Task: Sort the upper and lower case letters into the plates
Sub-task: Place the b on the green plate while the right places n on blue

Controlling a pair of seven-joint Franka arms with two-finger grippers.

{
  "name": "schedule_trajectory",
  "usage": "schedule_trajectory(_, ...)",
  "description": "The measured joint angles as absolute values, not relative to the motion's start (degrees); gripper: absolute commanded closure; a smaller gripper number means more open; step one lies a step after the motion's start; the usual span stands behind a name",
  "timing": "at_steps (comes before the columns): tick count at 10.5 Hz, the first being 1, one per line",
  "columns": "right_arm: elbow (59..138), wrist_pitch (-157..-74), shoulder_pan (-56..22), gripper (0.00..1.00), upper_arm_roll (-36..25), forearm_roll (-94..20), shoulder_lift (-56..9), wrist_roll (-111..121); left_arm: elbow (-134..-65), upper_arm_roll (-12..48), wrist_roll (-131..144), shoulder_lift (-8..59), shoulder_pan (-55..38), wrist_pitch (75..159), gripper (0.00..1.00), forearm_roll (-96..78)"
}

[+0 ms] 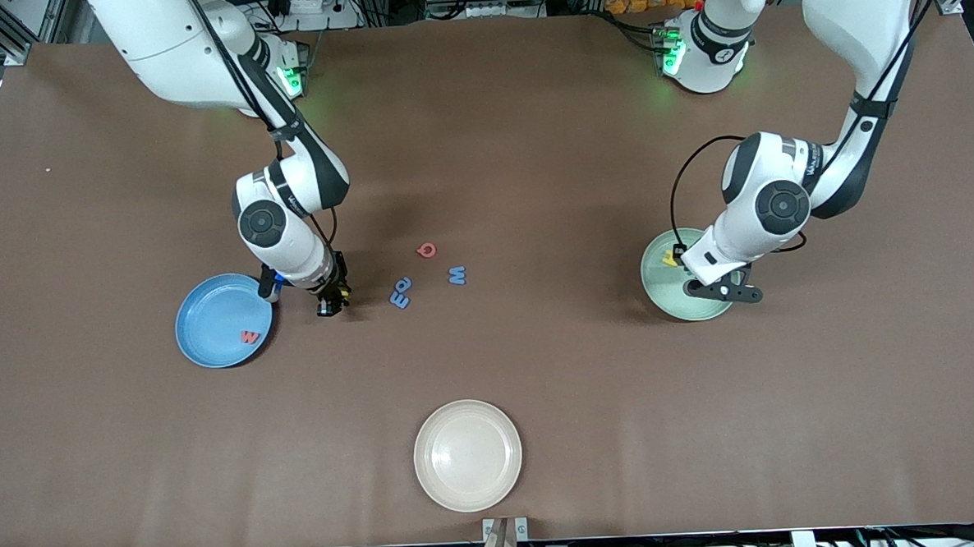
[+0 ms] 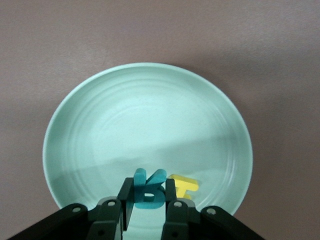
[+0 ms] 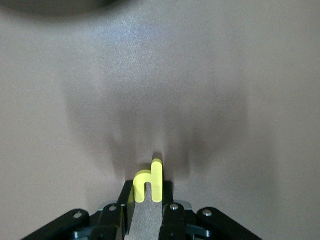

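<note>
The right gripper (image 3: 146, 206) is pinching a small yellow foam lowercase letter (image 3: 148, 184) above the brown table (image 1: 540, 370), beside the round blue plate (image 1: 210, 335). The left gripper (image 2: 146, 210) is clamping a teal foam letter (image 2: 148, 192) over the round mint-green plate (image 2: 150, 120), half hiding a yellow letter (image 2: 184, 185).

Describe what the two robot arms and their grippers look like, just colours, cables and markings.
Both arms have glossy white shells with dark grey joint bands and round black caps at the wrist joints. Black cables loop along each forearm, and green lights glow at the bases. The left gripper and right gripper are matte black with silver screw heads, and the jaws are slim, flat and black.
</note>
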State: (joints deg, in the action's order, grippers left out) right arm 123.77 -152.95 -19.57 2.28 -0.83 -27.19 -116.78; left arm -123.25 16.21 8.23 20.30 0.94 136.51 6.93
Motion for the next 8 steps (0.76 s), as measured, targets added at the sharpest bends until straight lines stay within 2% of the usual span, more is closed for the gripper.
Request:
schedule_trajectory(4,123.51,-150.65,-17.9,1.0,1.51,6.4,-26.21,-116.75,-123.86,16.22,8.23,20.3,0.74,137.43,0.0,6.82)
schedule_trajectory(8,121.94,-144.23,-8.92,1.0,1.18,9.79,-21.75,-103.55,-123.91,16.29,9.58,20.29,-0.32,137.71,0.0,2.36)
